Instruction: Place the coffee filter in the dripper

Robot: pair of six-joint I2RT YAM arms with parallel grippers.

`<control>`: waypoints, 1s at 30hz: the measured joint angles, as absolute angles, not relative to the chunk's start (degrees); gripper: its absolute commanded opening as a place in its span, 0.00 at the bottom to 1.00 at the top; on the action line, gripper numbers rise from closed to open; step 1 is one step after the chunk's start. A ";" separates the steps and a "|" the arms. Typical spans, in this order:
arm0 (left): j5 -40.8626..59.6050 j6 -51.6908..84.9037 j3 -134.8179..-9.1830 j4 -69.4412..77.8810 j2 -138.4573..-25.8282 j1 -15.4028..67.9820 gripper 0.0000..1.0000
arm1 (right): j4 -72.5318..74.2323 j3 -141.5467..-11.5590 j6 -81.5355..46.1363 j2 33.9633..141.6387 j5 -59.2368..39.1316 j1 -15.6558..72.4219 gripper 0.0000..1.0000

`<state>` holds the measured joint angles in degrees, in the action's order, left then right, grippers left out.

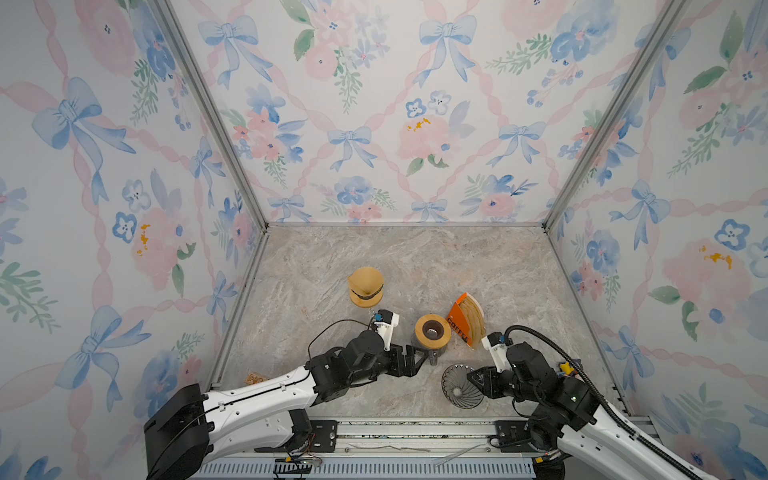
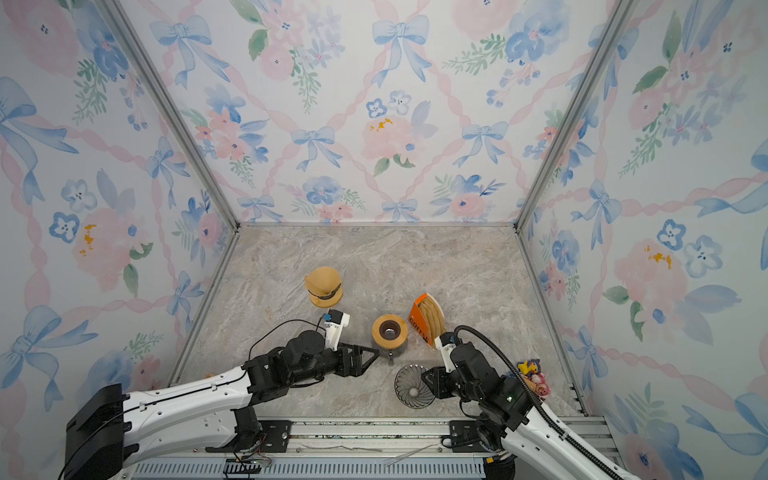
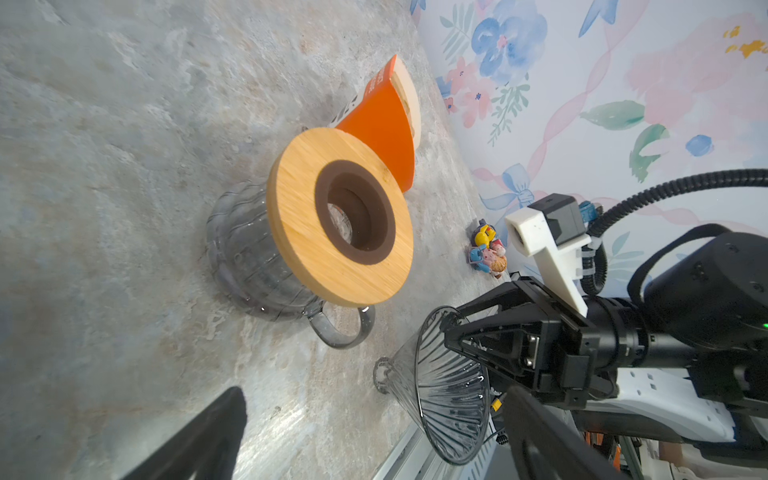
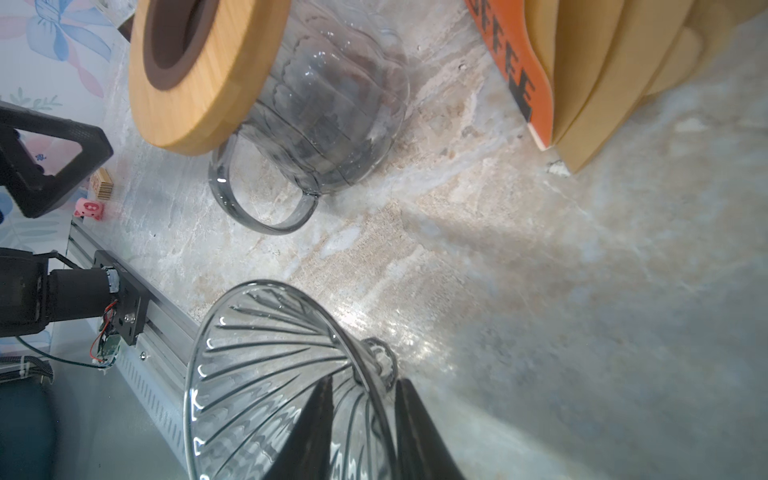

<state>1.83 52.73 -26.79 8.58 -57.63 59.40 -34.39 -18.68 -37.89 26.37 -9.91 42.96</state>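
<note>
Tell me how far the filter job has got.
Done: nothing yet. In hand: the right gripper straddles the wall of the upright glass dripper. To do: the paper filters sit in their orange box, none in the dripper; the left gripper is open beside the carafe.

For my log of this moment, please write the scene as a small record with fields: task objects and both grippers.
dripper: glass, upright near the front of the table, no filter inside
carafe: upright, wooden collar on top, mid-table
coffee filters: stacked in the orange holder, right of the carafe
left gripper: jaws open, empty, beside the carafe
right gripper: jaws astride the dripper's wall, one inside, one outside; grip unclear
task: filter not yet placed
</note>
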 measured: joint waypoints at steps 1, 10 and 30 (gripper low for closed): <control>1.83 52.53 -26.79 8.60 -57.63 59.64 0.98 | -34.39 -18.68 -37.89 26.37 -9.65 43.00 0.27; 1.78 52.07 -26.96 8.73 -59.79 60.80 0.98 | -34.39 -18.68 -37.98 25.82 -7.94 43.38 0.20; 1.76 51.66 -27.55 8.69 -57.54 60.80 0.98 | -35.51 -18.79 -38.52 23.18 -4.19 43.99 0.09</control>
